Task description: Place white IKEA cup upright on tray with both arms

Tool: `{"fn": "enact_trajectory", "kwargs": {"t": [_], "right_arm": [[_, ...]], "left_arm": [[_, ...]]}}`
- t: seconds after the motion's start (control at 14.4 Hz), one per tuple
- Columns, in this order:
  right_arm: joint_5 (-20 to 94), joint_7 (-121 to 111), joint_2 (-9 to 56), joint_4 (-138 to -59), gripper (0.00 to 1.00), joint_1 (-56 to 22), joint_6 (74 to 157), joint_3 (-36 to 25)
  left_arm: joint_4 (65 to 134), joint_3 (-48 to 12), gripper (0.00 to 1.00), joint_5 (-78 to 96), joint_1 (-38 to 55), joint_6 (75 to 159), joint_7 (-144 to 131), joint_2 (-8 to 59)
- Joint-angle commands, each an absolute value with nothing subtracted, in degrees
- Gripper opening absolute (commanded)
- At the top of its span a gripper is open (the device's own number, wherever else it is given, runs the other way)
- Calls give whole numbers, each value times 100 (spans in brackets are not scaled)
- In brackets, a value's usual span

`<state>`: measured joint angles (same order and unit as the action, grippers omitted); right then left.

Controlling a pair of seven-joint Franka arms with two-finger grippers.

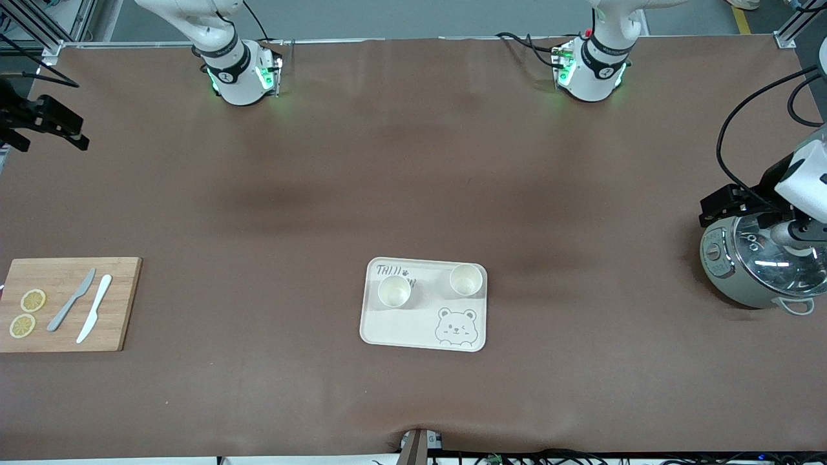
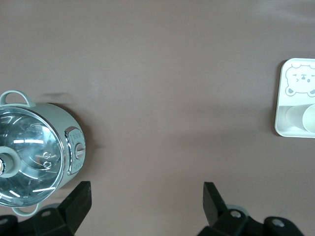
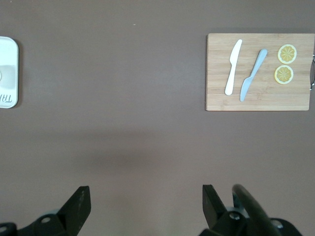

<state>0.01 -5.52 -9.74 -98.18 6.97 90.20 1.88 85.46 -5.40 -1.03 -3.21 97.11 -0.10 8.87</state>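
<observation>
The cream tray (image 1: 413, 330) with a drawn bear face lies in the middle of the table, toward the front camera. Two white cups (image 1: 395, 291) (image 1: 466, 279) stand upright on it, mouths up, side by side. My left gripper (image 1: 733, 203) hangs open and empty over the table's left-arm end, beside a pot; its wrist view shows the jaws (image 2: 147, 201) wide apart, with the tray's edge (image 2: 284, 98) and one cup (image 2: 298, 118). My right gripper (image 1: 48, 119) hangs open and empty (image 3: 146, 204) over bare table at the right-arm end; the tray's edge (image 3: 9, 73) shows there.
A pale green pot with a glass lid (image 1: 756, 271) stands at the left arm's end, also in the left wrist view (image 2: 34, 152). A wooden cutting board (image 1: 123, 303) at the right arm's end holds two knives (image 1: 94, 309) and two lemon slices (image 1: 32, 300).
</observation>
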Motion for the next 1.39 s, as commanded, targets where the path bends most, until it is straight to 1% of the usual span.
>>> {"fn": "enact_trajectory", "kwargs": {"t": [0.0,0.84,1.32], "right_arm": [[-26,-501,-940,-9703,100,773,8912,220],[96,-501,-932,-9642,100,765,8930,228],[149,-501,-940,-9422,100,800,8824,211]], "left_arm": [[8490,-554,100,-62,-352,9659,114,888],[8508,-571,100,-62,-343,9659,105,888],[8525,-571,100,-62,-334,9659,105,888]]}}
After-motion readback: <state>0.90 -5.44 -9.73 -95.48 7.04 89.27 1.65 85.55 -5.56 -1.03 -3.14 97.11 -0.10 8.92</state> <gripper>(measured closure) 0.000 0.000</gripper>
